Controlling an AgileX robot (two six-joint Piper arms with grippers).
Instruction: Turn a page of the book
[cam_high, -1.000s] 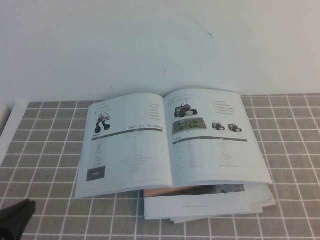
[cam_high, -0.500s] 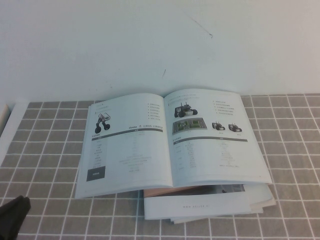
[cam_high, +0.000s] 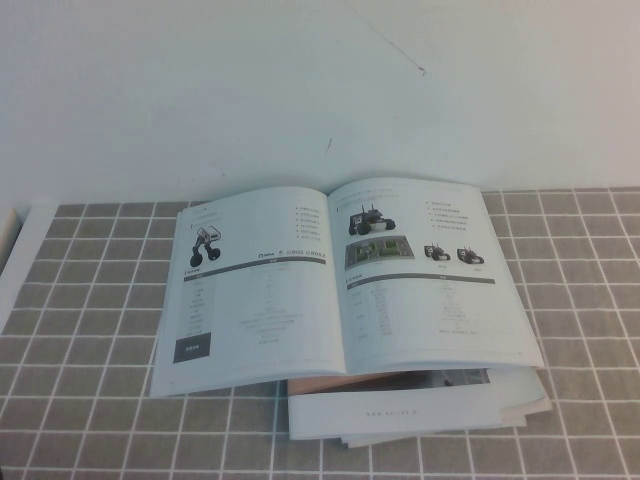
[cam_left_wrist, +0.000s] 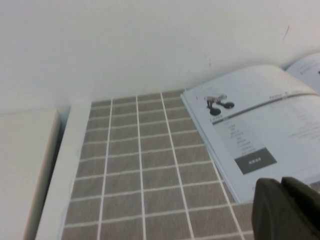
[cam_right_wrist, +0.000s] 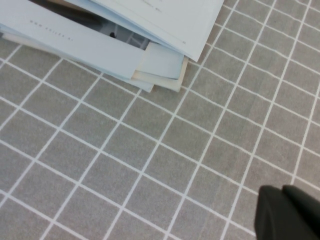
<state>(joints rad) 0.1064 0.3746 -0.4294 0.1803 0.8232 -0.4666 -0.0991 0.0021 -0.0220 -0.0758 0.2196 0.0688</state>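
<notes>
The book (cam_high: 340, 280) lies open and flat on a stack in the middle of the grey tiled table. Its left page (cam_high: 250, 290) shows a pale robot and a small dark box. Its right page (cam_high: 430, 280) shows a black wheeled robot above small photos. Neither gripper shows in the high view. In the left wrist view my left gripper (cam_left_wrist: 281, 184) is shut and empty, near the book's (cam_left_wrist: 260, 125) near left corner. In the right wrist view my right gripper (cam_right_wrist: 282, 189) is shut and empty over bare tiles, away from the book's near right corner (cam_right_wrist: 190, 30).
Plain white booklets with a peach sheet (cam_high: 400, 410) lie stacked under the book and stick out toward me; they also show in the right wrist view (cam_right_wrist: 150, 65). A white wall stands behind. A white ledge (cam_left_wrist: 30, 165) borders the table's left edge.
The dark left arm at the bottom left corner of the high view has drawn back out of that view. The book has not moved.
</notes>
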